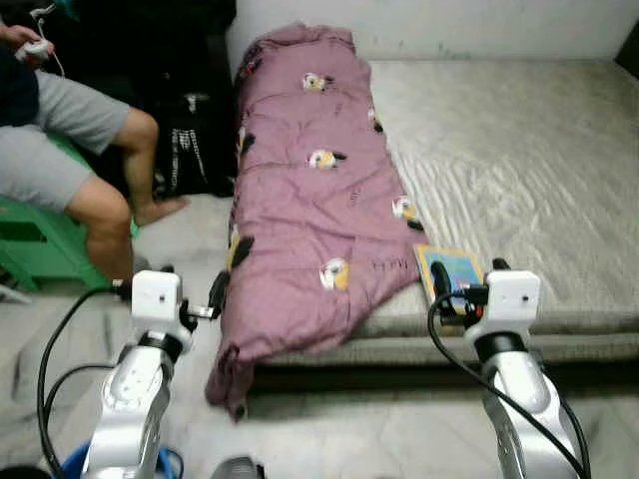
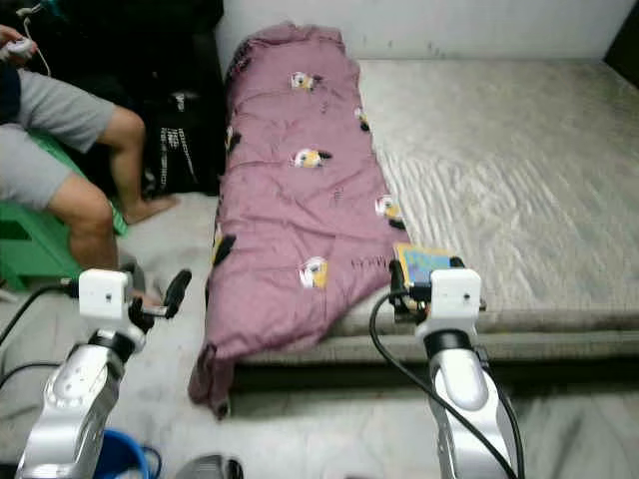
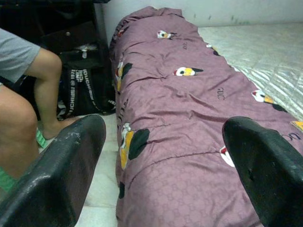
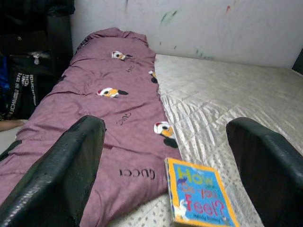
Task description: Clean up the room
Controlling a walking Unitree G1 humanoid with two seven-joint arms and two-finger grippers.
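The purple blanket (image 1: 310, 190) lies long on the bed (image 1: 519, 170), one end hanging off toward the floor. A book (image 4: 199, 196) sits beside it. Both the left hand (image 3: 163, 156) and right hand (image 4: 165, 165) are wide apart, holding nothing. I think the right hand should go low and close on the book's edge.

Both silver arms are raised and reach forward at about the same height. The left gripper (image 3: 163, 156) has its 2 black fingers (image 3: 61, 175) spread wide. The right gripper (image 4: 165, 161) is likewise spread, holding nothing.
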